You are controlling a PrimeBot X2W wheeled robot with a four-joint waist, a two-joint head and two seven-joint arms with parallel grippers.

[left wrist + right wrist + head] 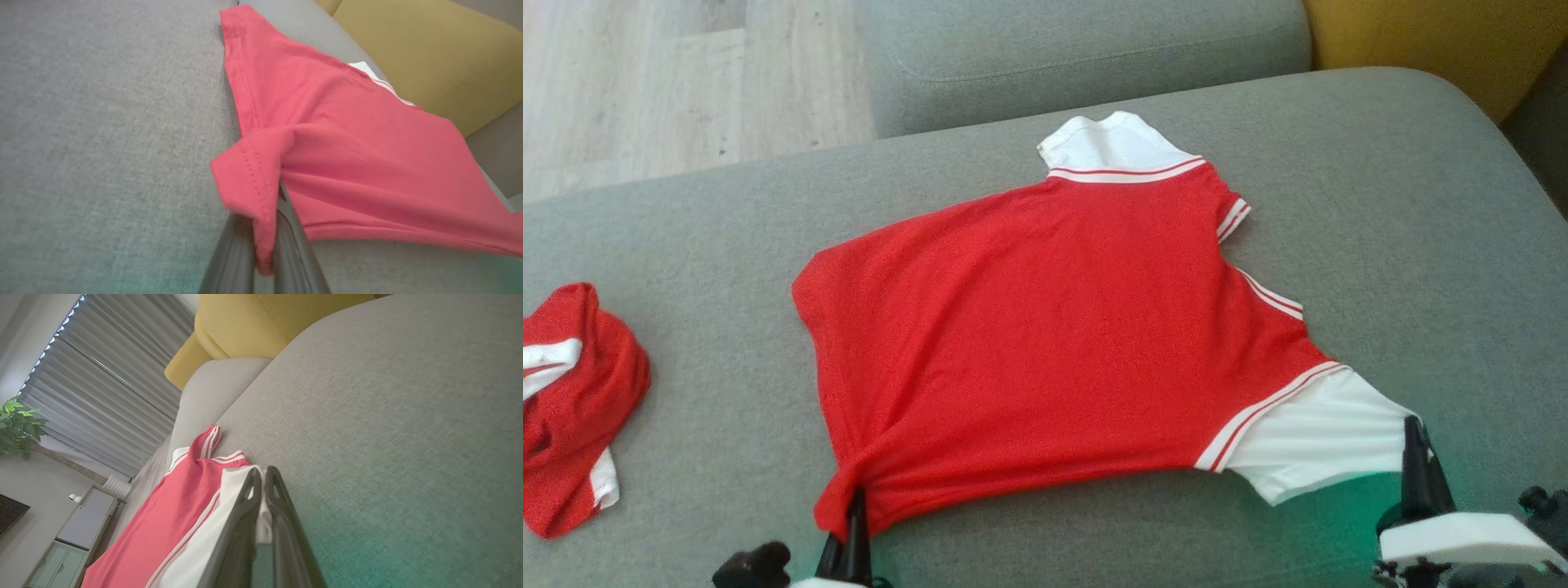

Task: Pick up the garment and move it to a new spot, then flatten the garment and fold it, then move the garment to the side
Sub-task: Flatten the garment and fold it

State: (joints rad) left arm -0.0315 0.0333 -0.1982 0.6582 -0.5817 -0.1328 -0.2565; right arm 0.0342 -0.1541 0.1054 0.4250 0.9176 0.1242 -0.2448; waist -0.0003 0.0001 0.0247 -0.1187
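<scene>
Red garment [1045, 327] on grey sofa [686, 237]; left gripper [856, 496] tight on hem corner [837, 502], right gripper [1415, 429] tight on white sleeve [1315, 441].

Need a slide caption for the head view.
Left gripper and right gripper pinch the red shirt, spread on a grey sofa.

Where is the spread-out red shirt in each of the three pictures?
Head view: red shirt spread mid-picture on the grey sofa.
Left wrist view: right half, hem corner pinched by left fingers.
Right wrist view: lower left, white sleeve pinched by right fingers.
Shared landmark: yellow cushion, along each picture's top.
</scene>
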